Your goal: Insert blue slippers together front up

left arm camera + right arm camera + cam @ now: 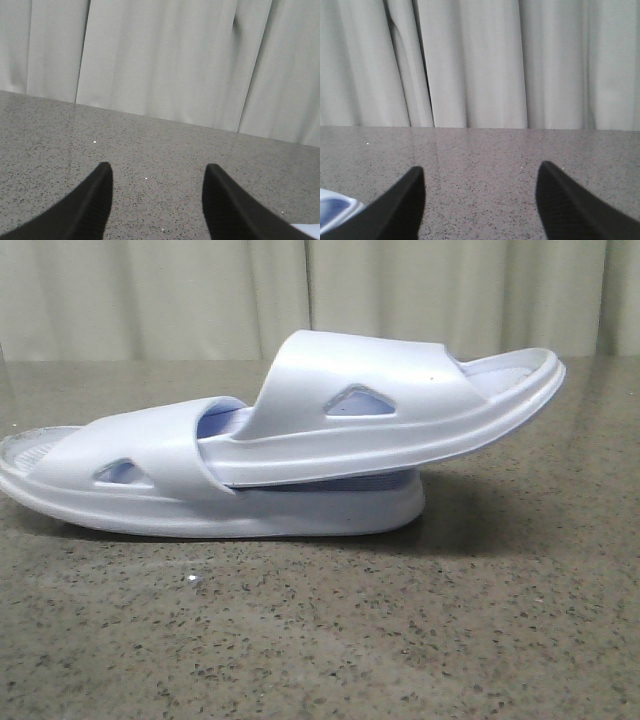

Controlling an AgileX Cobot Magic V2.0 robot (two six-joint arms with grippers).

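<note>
We see nested slippers (300,440) on speckled stone table (400,640), pale curtain (200,295) behind; left gripper (157,172) and right gripper (480,175) gape, holding nothing.

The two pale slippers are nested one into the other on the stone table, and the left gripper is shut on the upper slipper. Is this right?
Not quite. The left wrist view shows the left gripper open and empty over the table. The slippers are nested, as the front view shows.

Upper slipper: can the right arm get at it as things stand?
Probably yes. The right gripper is open and empty over bare table, and a slipper edge shows just beside one finger; nothing lies between.
</note>
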